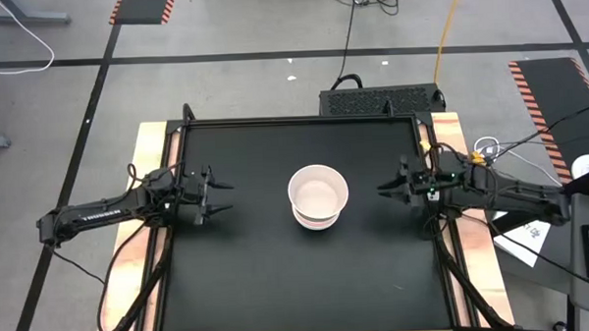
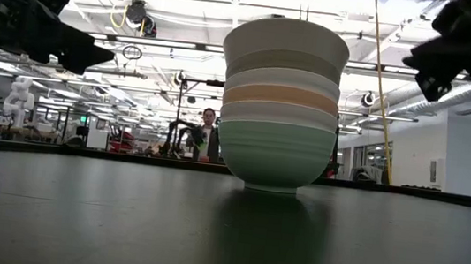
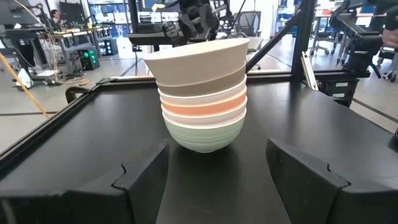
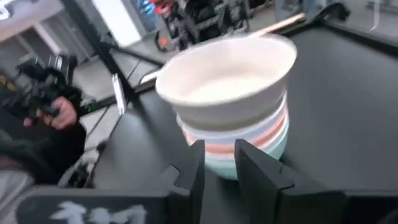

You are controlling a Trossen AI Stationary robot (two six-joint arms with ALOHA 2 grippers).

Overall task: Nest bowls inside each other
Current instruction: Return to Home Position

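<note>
well left of the stacked bowls (image 1: 318,196), my left fingers (image 1: 227,196) spread wide and empty; well right of them, my right fingers (image 1: 382,189) show only a narrow gap, holding nothing.
</note>
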